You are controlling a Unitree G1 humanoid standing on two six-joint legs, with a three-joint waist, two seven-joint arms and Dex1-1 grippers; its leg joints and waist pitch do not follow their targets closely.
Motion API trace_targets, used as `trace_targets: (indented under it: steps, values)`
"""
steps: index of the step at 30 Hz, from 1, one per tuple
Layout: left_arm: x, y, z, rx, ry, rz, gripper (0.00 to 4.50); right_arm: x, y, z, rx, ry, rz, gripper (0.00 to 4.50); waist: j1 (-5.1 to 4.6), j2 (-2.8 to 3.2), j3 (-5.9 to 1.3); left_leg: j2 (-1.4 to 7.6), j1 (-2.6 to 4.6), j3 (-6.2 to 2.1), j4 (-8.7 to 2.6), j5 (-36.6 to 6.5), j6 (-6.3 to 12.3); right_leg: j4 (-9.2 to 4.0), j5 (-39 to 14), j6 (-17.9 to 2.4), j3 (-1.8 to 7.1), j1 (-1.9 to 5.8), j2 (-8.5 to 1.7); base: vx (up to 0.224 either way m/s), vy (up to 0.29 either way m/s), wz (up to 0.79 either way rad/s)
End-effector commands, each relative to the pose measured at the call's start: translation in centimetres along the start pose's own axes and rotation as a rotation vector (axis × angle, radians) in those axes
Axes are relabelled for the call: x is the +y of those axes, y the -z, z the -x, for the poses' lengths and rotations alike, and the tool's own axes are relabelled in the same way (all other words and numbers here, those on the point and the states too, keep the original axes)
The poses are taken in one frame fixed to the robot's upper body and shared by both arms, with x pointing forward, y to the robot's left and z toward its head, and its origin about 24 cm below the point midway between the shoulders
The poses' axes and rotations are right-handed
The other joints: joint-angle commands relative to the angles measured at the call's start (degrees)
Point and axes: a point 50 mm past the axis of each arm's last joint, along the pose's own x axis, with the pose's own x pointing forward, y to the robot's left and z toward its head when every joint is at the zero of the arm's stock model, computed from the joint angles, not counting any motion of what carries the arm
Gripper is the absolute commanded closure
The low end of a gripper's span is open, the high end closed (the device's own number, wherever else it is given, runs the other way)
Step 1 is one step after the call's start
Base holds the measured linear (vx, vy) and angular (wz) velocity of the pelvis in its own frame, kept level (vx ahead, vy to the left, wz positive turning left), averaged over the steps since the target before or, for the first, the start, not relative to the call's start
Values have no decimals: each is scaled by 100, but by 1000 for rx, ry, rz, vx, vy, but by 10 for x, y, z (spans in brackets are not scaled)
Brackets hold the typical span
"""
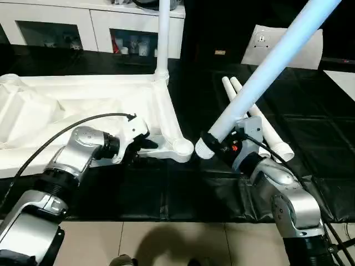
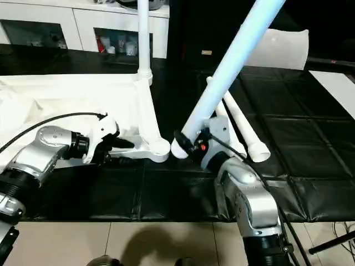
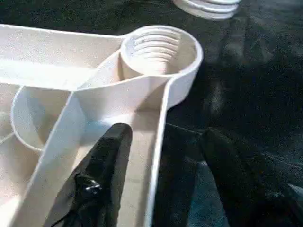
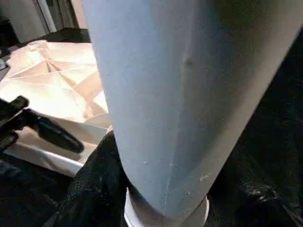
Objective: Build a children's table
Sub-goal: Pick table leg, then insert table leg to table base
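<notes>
Beside empty corner socket (image 1: 182,147), right tool (image 1: 222,145) w/ leg (image 1: 266,69).

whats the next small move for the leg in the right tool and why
Probably swing the threaded end of the long white tapered leg in the right tool over the open round corner socket and tip it upright. The end sits just beside that socket, still tilted, while the left tool straddles the upturned white plastic tabletop's rim.

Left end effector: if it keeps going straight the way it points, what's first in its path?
Probably the empty threaded corner socket of the table top; its fingers straddle the rim wall leading there.
</notes>
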Motion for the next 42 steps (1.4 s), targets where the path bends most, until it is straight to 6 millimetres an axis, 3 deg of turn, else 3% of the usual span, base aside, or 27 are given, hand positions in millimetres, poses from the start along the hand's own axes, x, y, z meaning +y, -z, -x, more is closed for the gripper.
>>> trace_targets:
  steps: [1, 4, 5, 23, 33, 37, 42]
  values:
    - [7, -8, 0, -22, -33, -14, 200, 2, -6, 1, -22, -11, 3, 260, -21, 151, -424, 112, 211, -103, -466, -1960, -406, -452, -1896, -987, 168, 175, -336, 0, 0, 0]
    - [8, -9, -2, -25, -33, -12, 211, 3, -6, 1, -18, -20, 6, 260, -13, 149, -419, 108, 208, -105, -464, -1966, -393, -462, -1984, -977, 170, 178, -342, 0, 0, 0]
    - [8, -9, -2, -25, -33, -12, 235, 3, -6, 1, -17, -23, 7, 260, -18, 148, -419, 107, 202, -106, -467, -1945, -386, -460, -1965, -973, 170, 182, -338, 0, 0, 0]
    - [11, 0, 0, 54, 25, 21, 380, 4, -5, 2, -3, -41, 13, 260, -9, 143, -419, 118, 211, -104, -470, -1881, -346, -460, -1859, -1054, 172, 187, -353, 0, 0, 0]
    - [10, 4, 6, 178, 66, -112, 446, 4, -6, 3, 2, -51, 18, 260, -27, 129, -416, 127, 205, -117, -479, -1926, -354, -469, -1984, -1006, 177, 189, -366, 0, 0, 0]
    - [4, -6, 4, 80, 123, -133, 449, 5, -7, 2, -1, -74, 13, 260, -31, 128, -432, 123, 200, -96, -468, -1749, -311, -442, -1710, -1093, 182, 199, -358, 0, 0, 0]
    - [-8, -12, 0, 15, 220, -141, 450, 13, -7, 1, 31, -176, 23, 260, 15, 157, -453, 132, 204, -62, -455, -1398, -212, -368, -983, -1292, 176, 236, -338, 0, 0, 0]
